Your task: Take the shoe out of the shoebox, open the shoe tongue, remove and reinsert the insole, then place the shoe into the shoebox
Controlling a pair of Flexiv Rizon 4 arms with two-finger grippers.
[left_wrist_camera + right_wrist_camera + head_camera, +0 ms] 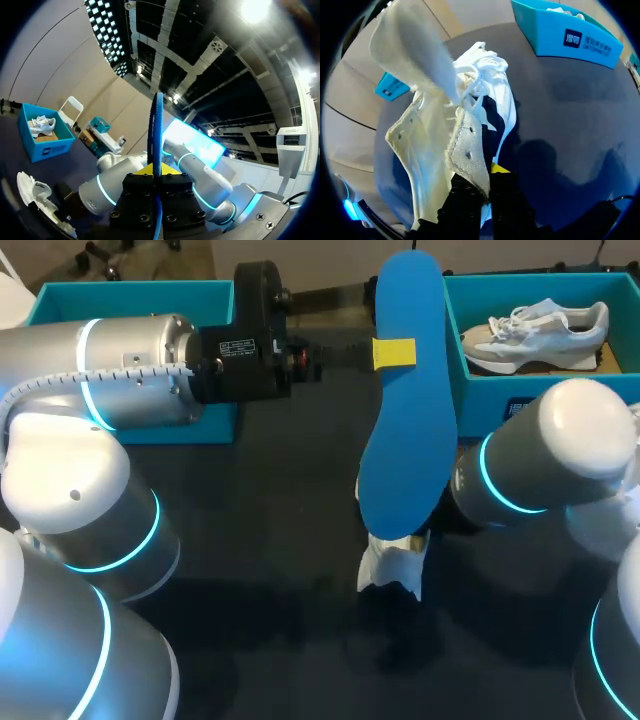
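Evidently the left gripper (394, 352) pinched the insole (405, 430) upright at centre frame, apparently for reinsertion, while the right gripper (487, 175) clamped the shoe (392, 565) just below, steadying it open.

A dark, matte table (260, 540) fills the scene. At its far left corner stands a teal box (60, 302), open at the top, its inside mostly hidden. Across at the far right, a pale grey-and-white sneaker (540, 330) with white laces lies on its side inside the shoebox (490, 390), resting on a tan card liner (610, 355).
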